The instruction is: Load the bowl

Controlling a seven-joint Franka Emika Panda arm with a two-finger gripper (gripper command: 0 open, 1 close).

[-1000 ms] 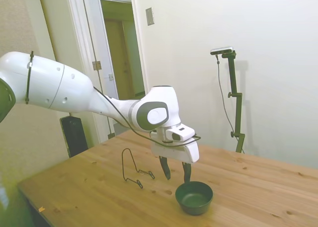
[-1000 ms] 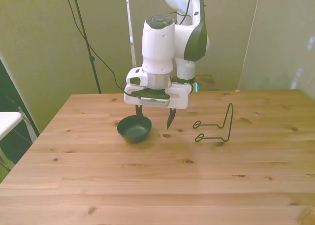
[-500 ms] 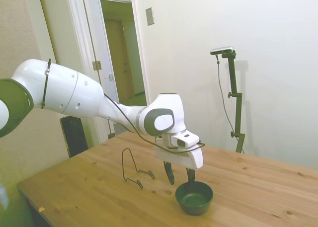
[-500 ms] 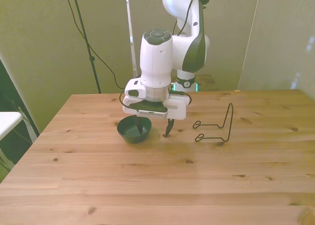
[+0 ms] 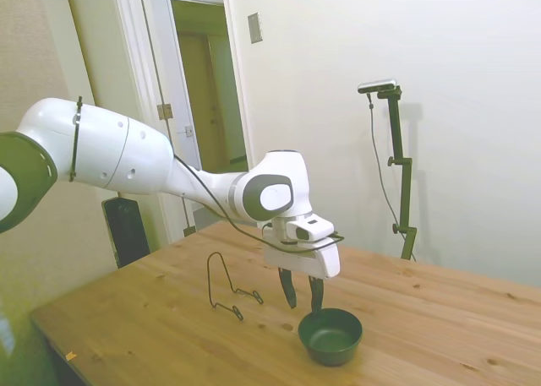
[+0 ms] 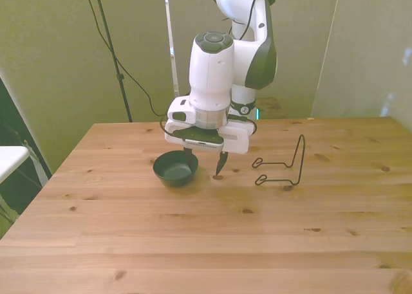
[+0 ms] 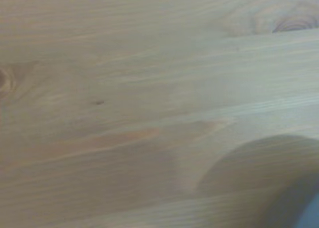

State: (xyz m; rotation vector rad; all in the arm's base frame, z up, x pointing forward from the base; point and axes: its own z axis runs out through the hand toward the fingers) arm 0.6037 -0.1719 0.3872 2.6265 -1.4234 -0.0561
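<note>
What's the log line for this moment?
gripper: open, straddling rim | bowl: upright on table, not lifted | wire rack: apart, front view's right

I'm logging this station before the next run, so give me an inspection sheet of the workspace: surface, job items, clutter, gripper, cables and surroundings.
Surface: wooden table, knotty planks, no spills seen.
Job's things: bowl, dark green, upright on the table, looks empty; not lifted.
Clutter: black wire rack, standing toward the front view's right of the bowl, apart from it.
Grippers: gripper fingers open, pointing down at the bowl's rim; one finger over the bowl, the other outside it.
Cables: a dark cable loops around the gripper's wrist.
Surroundings: pale walls, an open doorway behind the arm in the side view; no person seen.
</note>
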